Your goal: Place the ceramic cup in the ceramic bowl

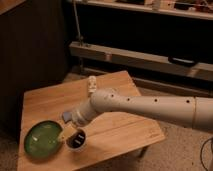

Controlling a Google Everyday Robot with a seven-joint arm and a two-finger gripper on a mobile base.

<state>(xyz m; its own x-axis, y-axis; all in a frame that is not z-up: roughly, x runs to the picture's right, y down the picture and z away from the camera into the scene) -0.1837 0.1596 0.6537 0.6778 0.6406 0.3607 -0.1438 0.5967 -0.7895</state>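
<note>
Hand (69, 132) sits high at the end of the pale arm (150, 107), still clear of the ceramic cup (76, 140), which is well below it and slightly to its right, not touching it. Whether the hand is open or closed, I cannot tell from this view. The ceramic bowl (42, 141) lies just to the left of the hand, its dark rim close beside the cup. The cup is outside the bowl, over the wooden desk (115, 135). A small white bottle (92, 85) stands well beyond the hand, out of the way. By my judgement the step is still to reach the cup: lower the hand and grip it, raise the cup enough to clear the rim, move left to the bowl's middle, lower it upright, then let go gently so the glaze isn't knocked.
</note>
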